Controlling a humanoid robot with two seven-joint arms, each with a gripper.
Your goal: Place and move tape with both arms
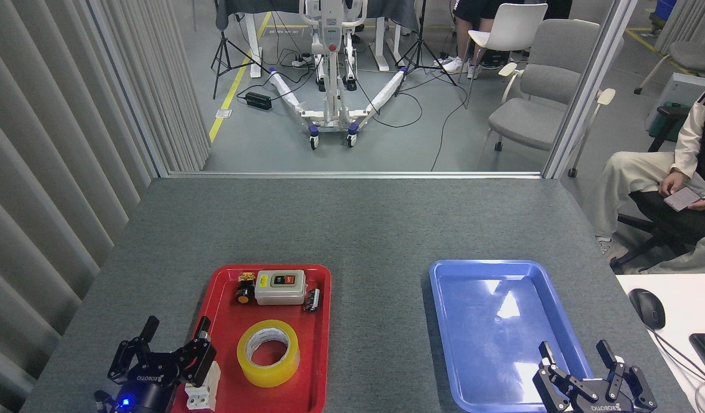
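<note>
Down at the near edge, left tool (176, 335) spread wide, fingers apart and pinching nothing, poised over the near left corner of the red tray (323, 344), just beside the tape (268, 353) but not touching it. Close under that tool, a small white block (203, 390) on the tray. Right tool (579, 355) likewise spread, empty, hovering at the near right corner of the blue tray (444, 298), well apart from the roll. Tape lying flat in the red tray's near half, hole upward, white core ringed by translucent yellow. Probably light and fairly stiff, thanks to the cardboard core; outer wrap glossy, so likely a bit slippery. Best taken across the wall, one finger inside the core and one outside, or else across the full outer width if the spread allows. Farther back in the same tray, a grey switch box (280, 287) with small parts beside it. Blue tray bare, on the grey desk (358, 229).
</note>
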